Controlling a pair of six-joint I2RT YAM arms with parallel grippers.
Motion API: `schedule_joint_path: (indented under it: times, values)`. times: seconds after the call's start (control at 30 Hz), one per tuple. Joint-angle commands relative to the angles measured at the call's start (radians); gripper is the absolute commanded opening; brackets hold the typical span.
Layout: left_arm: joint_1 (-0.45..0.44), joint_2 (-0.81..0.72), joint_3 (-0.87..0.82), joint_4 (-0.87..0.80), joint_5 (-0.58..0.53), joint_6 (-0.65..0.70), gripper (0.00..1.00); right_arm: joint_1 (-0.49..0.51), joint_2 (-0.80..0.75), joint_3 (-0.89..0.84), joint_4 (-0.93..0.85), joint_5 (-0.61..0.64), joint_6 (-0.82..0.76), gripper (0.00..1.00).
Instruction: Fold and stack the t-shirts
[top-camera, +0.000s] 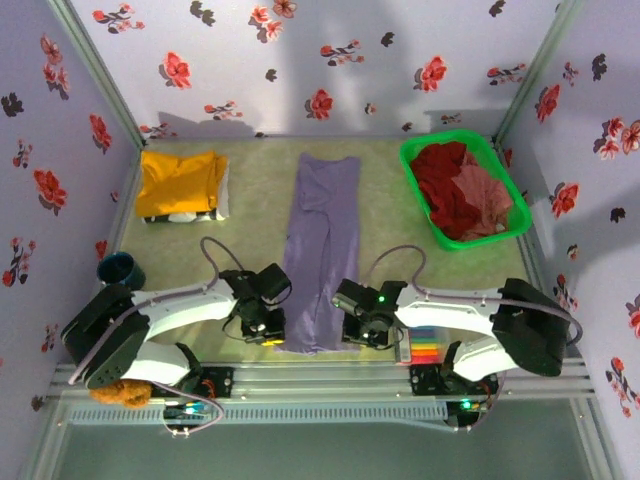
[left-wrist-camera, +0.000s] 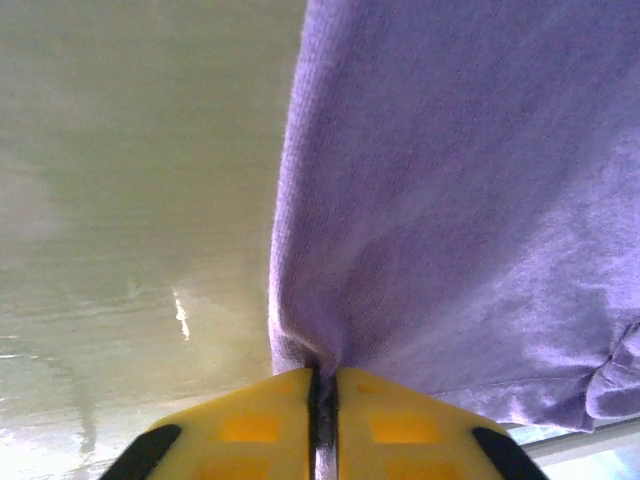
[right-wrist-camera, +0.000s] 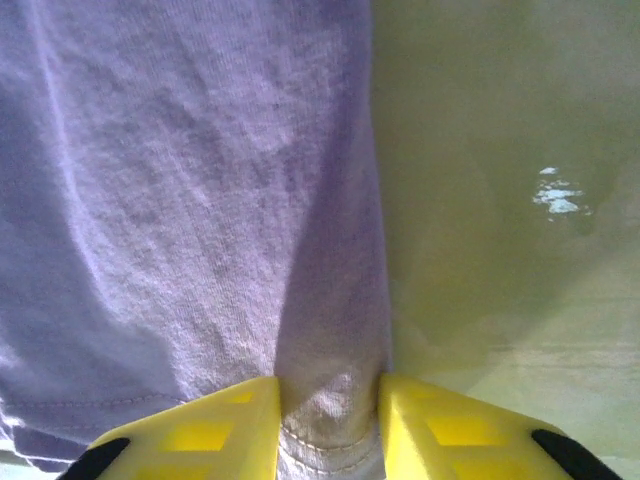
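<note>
My left tool (top-camera: 262, 326) sits low over the near left corner of the long lavender-purple cloth t-shirt (top-camera: 322, 250). This shirt lies folded into a narrow strip down the middle of the pale green worktop (top-camera: 250, 190), its far end towards the back wall and its near end between my two arms.

In the left wrist view the yellow fingers of the left tool (left-wrist-camera: 322, 378) are pressed almost together. A pinch of the shirt's (left-wrist-camera: 450, 200) edge is caught in the thin slit between them, and bare worktop (left-wrist-camera: 130, 150) lies to the left of it.

My right tool (top-camera: 362, 326) is at the near right corner of the same shirt. In the right wrist view its fingers (right-wrist-camera: 328, 388) stand a little apart, still closing on the corner of hem that lies between them. The purple cloth (right-wrist-camera: 180, 200) spreads to the left and worktop (right-wrist-camera: 500, 150) to the right.

A folded mustard-yellow cloth t-shirt (top-camera: 178, 182) rests at the far left. At the far right, a green plastic basket (top-camera: 480, 238) holds a crumpled dark red t-shirt (top-camera: 440, 172) and a salmon-pink t-shirt (top-camera: 487, 200).
</note>
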Motion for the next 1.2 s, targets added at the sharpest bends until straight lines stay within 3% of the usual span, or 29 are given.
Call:
schedule_joint_path:
  times: [0.0,0.1,0.23,0.4,0.57,0.7,1.17]
  values:
    - [-0.007,0.015,0.005,0.037,0.017,-0.014,0.07,0.009,-0.015,0.006,-0.025,0.022,0.008,0.15]
    - [0.006,0.011,0.067,-0.006,0.013,0.014,0.00,0.008,-0.065,0.017,-0.046,0.064,0.009,0.01]
    - [0.054,0.039,0.226,-0.125,-0.012,0.092,0.00,-0.052,-0.155,0.029,-0.084,0.124,-0.004,0.00]
    - [0.164,0.138,0.419,-0.185,0.009,0.215,0.00,-0.264,-0.197,0.050,-0.023,0.088,-0.107,0.00]
    - [0.276,0.294,0.662,-0.263,-0.031,0.363,0.00,-0.474,-0.068,0.181,-0.033,0.020,-0.286,0.00]
    - [0.354,0.395,0.805,-0.292,-0.041,0.431,0.00,-0.573,0.060,0.322,-0.074,-0.016,-0.397,0.00]
    - [0.523,0.627,0.968,-0.212,0.101,0.499,0.00,-0.696,0.405,0.627,-0.114,-0.109,-0.522,0.00]
